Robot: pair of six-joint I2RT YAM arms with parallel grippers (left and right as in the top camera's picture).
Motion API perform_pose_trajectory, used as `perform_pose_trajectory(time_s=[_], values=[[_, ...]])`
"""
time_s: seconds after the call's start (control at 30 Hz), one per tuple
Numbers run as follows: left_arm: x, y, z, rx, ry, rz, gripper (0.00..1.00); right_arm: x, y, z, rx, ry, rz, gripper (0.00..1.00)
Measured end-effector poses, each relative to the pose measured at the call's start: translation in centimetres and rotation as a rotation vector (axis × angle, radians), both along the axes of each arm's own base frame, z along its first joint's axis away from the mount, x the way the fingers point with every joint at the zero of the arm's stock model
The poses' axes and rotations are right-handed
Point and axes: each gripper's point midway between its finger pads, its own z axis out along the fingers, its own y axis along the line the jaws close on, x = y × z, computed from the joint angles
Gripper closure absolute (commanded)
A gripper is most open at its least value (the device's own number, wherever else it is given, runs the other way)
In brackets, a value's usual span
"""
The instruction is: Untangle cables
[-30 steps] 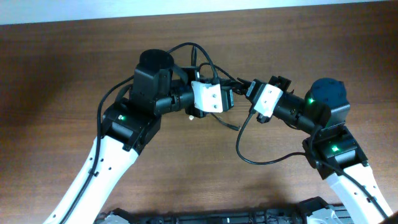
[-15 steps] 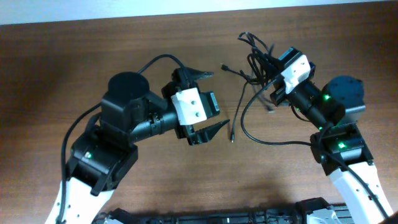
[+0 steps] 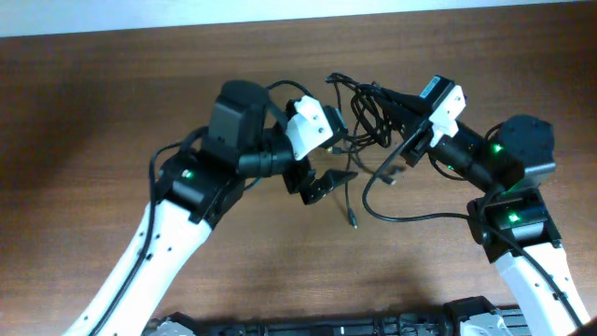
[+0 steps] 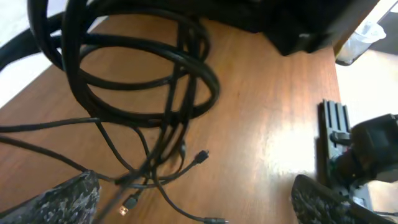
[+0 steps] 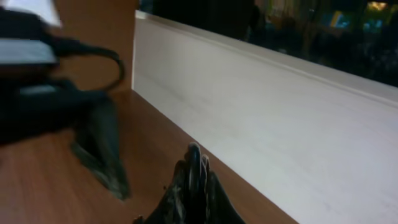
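Cables (image 3: 366, 110) hang as a light, limp tangle over the table (image 3: 112, 112), pinched in my right gripper (image 3: 392, 94). My left gripper (image 3: 338, 157) gapes beside them. Thin, probably slippery, so I'd grab a loose outer loop.

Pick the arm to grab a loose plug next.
Left, probably: left gripper is open beside the cables, plugs lying between its fingers. Right gripper is shut, seemingly holding them.

My overhead view is evenly lit and sharp. Right wrist is dim and smeared; left wrist blurs the nearest cables (image 4: 144, 118).
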Motion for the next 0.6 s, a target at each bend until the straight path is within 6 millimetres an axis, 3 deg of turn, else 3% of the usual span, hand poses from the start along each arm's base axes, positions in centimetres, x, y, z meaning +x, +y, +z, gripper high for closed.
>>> perform_pose_trajectory(time_s=[0.1,0.23,0.5,0.53,0.6], values=[[0.9,-0.6,0.2,-0.019,-0.030,-0.005,0.01,-0.6,0.5,0.1,0.010,0.003,0.047,0.96],[1.7,-1.2,1.9,-0.069,-0.122,-0.018,0.01,-0.9,0.8,0.3,0.012,-0.002,0.070,0.96],[1.8,-1.6,3.1,-0.106,-0.168,-0.036,0.01,-2.2,1.8,0.9,0.013,-0.035,0.166,0.96],[1.9,-1.7,3.3,-0.112,-0.178,-0.037,0.03,-2.5,1.9,1.0,0.013,-0.041,0.183,0.96],[2.0,-1.8,3.7,-0.124,-0.195,-0.040,0.21,-2.8,2.1,1.1,0.011,-0.046,0.204,0.96]])
